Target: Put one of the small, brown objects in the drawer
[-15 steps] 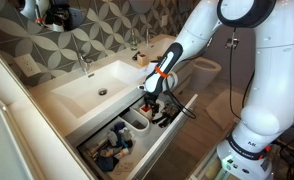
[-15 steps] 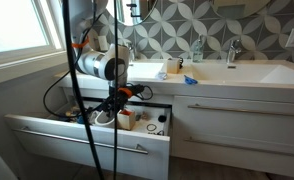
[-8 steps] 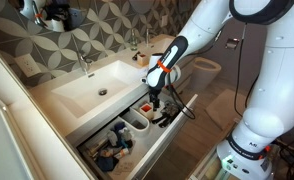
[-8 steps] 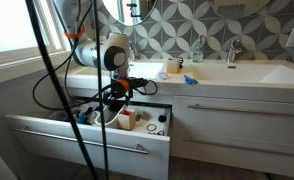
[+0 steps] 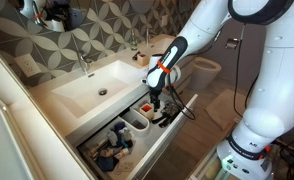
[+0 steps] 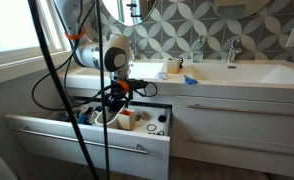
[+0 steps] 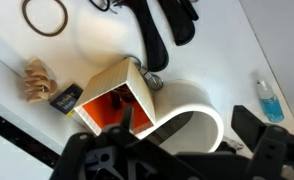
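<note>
Jaws of the gripper (image 5: 155, 97), in an exterior view, hang just above the open drawer (image 5: 172, 132); their gap is too small to read here. In an exterior view from the front, the gripper (image 6: 118, 95) is over the back of the drawer (image 6: 87, 138), and a small brown object can be made out to its right. In the wrist view the jaws look spread wide and empty. A brown clip (image 7: 34, 80) lies on the drawer's white floor, up and left of them, its long axis roughly top to bottom. A brown ring (image 7: 45, 14) lies farther up.
</note>
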Robot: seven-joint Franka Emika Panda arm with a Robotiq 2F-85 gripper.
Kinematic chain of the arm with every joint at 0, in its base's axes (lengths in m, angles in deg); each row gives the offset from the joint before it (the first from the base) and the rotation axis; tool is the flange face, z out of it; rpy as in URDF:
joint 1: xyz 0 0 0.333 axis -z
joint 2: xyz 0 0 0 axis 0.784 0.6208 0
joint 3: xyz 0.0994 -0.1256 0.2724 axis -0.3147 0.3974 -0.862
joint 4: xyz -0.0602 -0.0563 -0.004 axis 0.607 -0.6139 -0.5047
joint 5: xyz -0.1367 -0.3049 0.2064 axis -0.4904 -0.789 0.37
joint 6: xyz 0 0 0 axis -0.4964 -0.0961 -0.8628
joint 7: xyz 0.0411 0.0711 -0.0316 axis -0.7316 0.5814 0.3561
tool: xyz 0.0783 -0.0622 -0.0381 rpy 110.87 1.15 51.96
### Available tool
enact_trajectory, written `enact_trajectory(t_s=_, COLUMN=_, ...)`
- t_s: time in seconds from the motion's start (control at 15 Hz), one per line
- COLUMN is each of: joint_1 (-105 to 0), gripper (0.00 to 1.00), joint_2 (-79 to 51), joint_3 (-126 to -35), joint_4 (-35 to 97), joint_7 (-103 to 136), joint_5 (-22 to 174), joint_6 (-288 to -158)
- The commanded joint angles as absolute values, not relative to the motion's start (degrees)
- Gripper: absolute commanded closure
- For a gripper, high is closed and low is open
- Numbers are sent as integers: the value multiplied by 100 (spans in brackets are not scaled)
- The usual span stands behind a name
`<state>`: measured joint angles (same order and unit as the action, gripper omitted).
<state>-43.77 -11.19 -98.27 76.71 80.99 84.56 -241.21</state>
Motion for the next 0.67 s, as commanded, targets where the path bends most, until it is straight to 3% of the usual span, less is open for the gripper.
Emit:
enact_trajectory(t_s=0.0, joint_1=-4727, gripper=0, joint_2=-992, joint_3=-9340, joint_4=7482, joint_7=7135, joint_5=8183, joint_6=-23421)
enact_trajectory(t_s=0.27, joint_1=-4906, gripper=0, joint_2=-629, joint_3=-9037, joint_4=7184, joint_7=6199, joint_5=7960, joint_6=-23062)
enact_trajectory(t_s=0.4, joint_1=-4955, gripper=28, joint_2=-368, joint_3=-8988, joint_4=7026, joint_7=5793, joint_5=7896, joint_6=-23257)
enact_trajectory(t_s=0.6, joint_1=-4988, gripper=49, joint_2=19, joint_3=-9003, joint_4=6736, joint_7=5201, joint_5=7909, joint_6=-23263)
